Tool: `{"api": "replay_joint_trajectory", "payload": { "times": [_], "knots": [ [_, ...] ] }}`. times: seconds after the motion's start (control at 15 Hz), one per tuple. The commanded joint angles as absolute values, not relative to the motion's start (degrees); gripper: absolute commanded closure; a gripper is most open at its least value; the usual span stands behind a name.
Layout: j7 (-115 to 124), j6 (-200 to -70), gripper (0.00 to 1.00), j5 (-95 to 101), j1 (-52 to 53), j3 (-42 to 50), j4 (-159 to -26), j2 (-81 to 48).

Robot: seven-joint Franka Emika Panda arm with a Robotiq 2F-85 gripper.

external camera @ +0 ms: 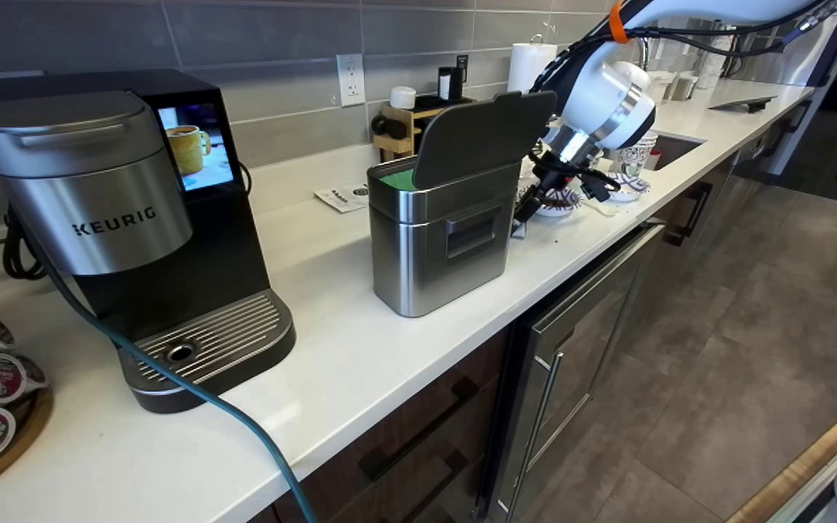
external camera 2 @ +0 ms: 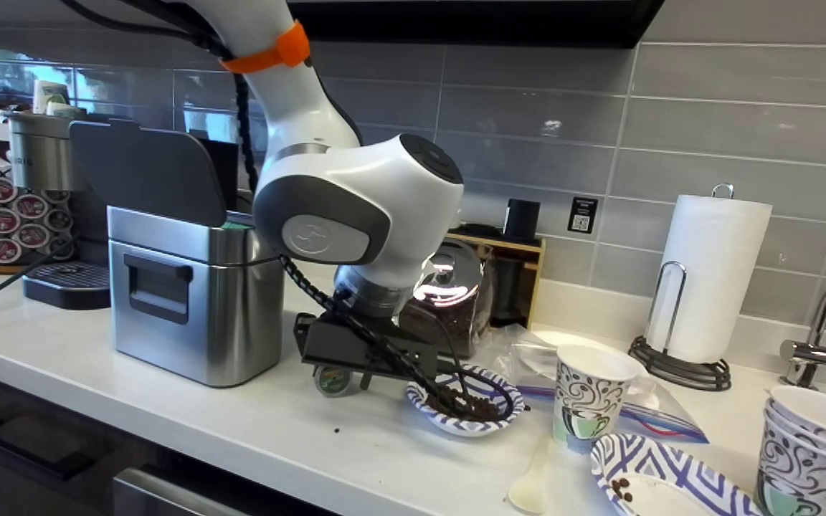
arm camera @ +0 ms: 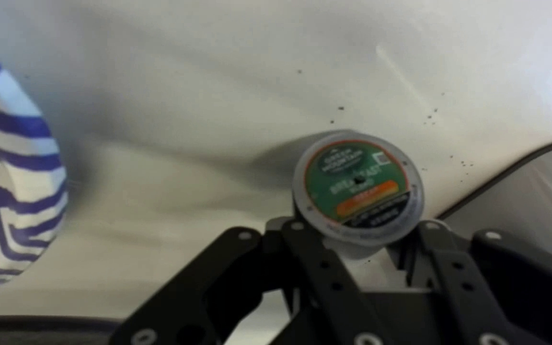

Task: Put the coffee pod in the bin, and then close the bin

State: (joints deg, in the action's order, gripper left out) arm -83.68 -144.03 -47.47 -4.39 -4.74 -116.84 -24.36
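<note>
The steel bin point(external camera: 418, 269) point(external camera 2: 241, 315) stands on the counter with its dark lid point(external camera: 487, 138) point(external camera 2: 148, 172) raised. A green liner shows at its opening. The coffee pod point(arm camera: 360, 184), with a green and orange top, is between my fingers in the wrist view. It shows under the gripper in an exterior view point(external camera 2: 333, 380), its top facing outward. My gripper point(arm camera: 358, 235) point(external camera: 527, 211) is shut on the pod, low beside the bin. Whether the pod touches the counter cannot be told. The bin's side appears at the right in the wrist view point(arm camera: 525, 201).
A patterned bowl point(external camera 2: 467, 423) point(arm camera: 12, 201) of dark bits is beside the gripper, opposite the bin. A paper cup point(external camera 2: 589, 390), spoon point(external camera 2: 530, 487), plate point(external camera 2: 660, 484) and paper towel roll point(external camera 2: 714, 279) are farther along. The Keurig machine point(external camera: 128, 203) stands beyond the bin.
</note>
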Motion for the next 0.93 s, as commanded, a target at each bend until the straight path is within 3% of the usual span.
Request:
{"api": "replay_joint_trajectory", "payload": {
  "times": [0.0, 0.53, 0.87],
  "knots": [
    [-74.1, -144.1, 0.87, -43.9, -3.6, -3.8, -117.0, -23.6],
    [-52.0, -139.7, 0.87, -34.6, -4.4, -3.0, -117.3, -18.9],
    [-45.0, -127.6, 0.87, -33.5, -6.2, -3.4, -115.3, -14.3]
  ]
}}
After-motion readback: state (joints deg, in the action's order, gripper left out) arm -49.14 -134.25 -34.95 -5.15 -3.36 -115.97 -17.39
